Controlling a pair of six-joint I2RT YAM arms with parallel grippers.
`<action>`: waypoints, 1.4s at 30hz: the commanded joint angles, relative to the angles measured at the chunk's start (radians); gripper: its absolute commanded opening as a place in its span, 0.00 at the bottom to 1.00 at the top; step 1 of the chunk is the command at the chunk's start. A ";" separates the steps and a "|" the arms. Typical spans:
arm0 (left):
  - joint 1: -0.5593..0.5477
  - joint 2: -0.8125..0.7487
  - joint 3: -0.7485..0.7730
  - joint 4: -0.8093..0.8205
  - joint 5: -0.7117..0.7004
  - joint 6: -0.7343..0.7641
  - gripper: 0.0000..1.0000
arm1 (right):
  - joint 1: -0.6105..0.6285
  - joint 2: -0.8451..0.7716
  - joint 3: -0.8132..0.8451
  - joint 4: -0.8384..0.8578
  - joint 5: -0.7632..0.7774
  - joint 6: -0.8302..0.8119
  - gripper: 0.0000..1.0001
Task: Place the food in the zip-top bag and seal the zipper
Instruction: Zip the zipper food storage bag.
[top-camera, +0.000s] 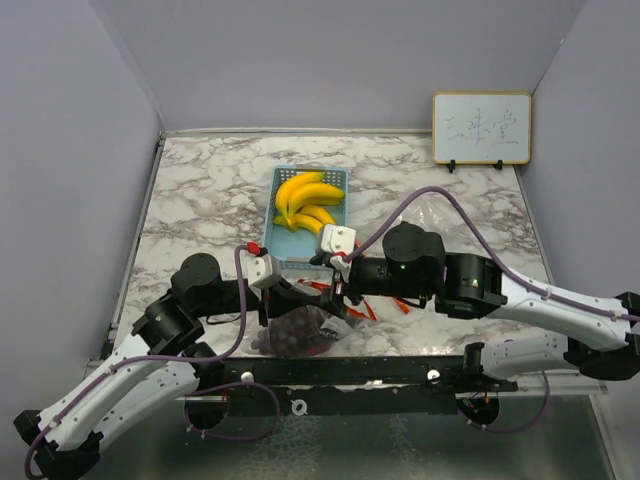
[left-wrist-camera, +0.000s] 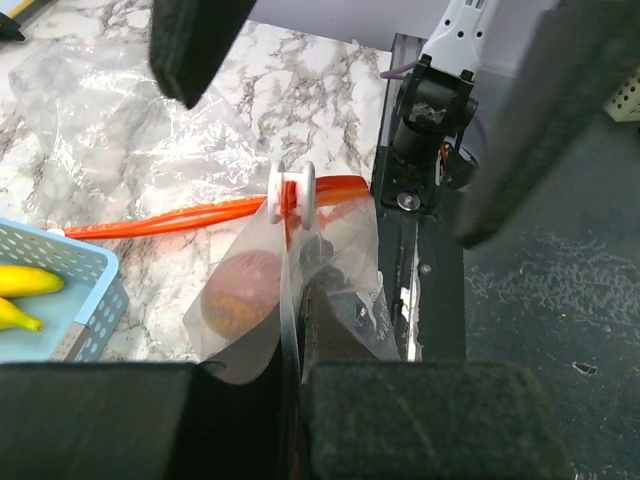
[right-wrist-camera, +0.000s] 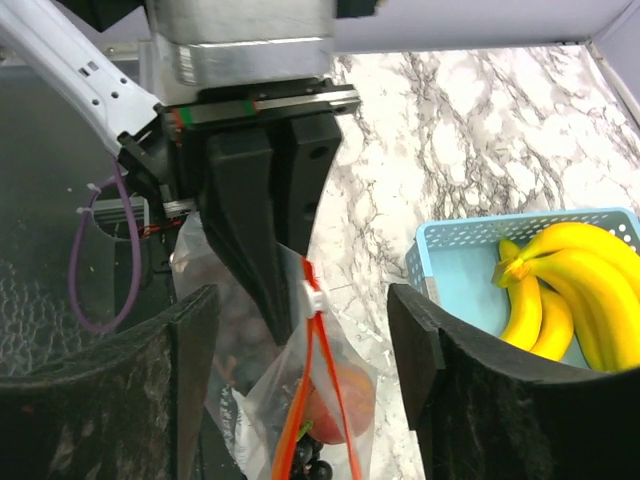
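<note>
The clear zip-top bag lies at the table's near edge, with the dark purple grape cluster and the small round red fruit inside. Its red zipper track carries a white slider. My left gripper is shut on the bag's plastic just below the slider. My right gripper is open, its fingers on either side of the slider and not touching it. The yellow bananas lie in the blue basket. The magenta vegetable is hidden.
A small whiteboard leans on the back right wall. Grey walls enclose the marble table on three sides. A black rail runs along the near edge, right beside the bag.
</note>
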 joint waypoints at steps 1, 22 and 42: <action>0.001 -0.026 0.026 0.089 0.037 -0.007 0.00 | -0.071 0.002 0.009 0.035 -0.124 0.002 0.64; 0.001 -0.038 0.020 0.090 0.026 -0.002 0.00 | -0.168 0.047 0.002 0.061 -0.399 0.034 0.39; 0.001 -0.105 0.044 0.049 -0.081 0.010 0.00 | -0.183 0.021 -0.033 0.008 -0.336 0.052 0.02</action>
